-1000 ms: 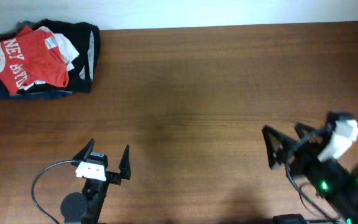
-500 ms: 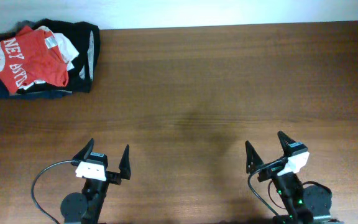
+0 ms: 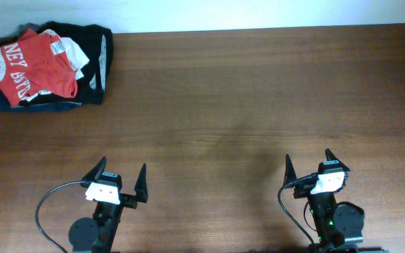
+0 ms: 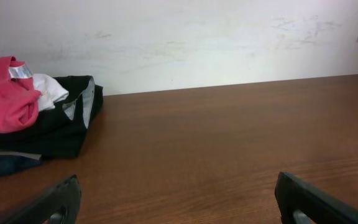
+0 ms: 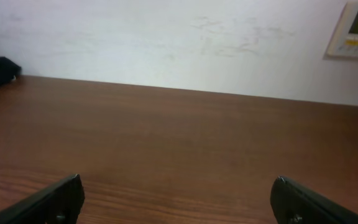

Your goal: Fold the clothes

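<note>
A pile of clothes lies at the far left corner of the table, a red shirt with white letters on top of black, white and dark blue garments. It also shows in the left wrist view. My left gripper is open and empty near the front edge, far from the pile. My right gripper is open and empty near the front edge at the right. Both point toward the far wall.
The brown wooden table ends at a white wall at the back. A wall thermostat shows at the upper right in the right wrist view. A black cable loops beside the left arm's base.
My right arm has come down from where it was raised and now sits upright, gripper facing the far wall. The left arm and the clothes have not moved.
</note>
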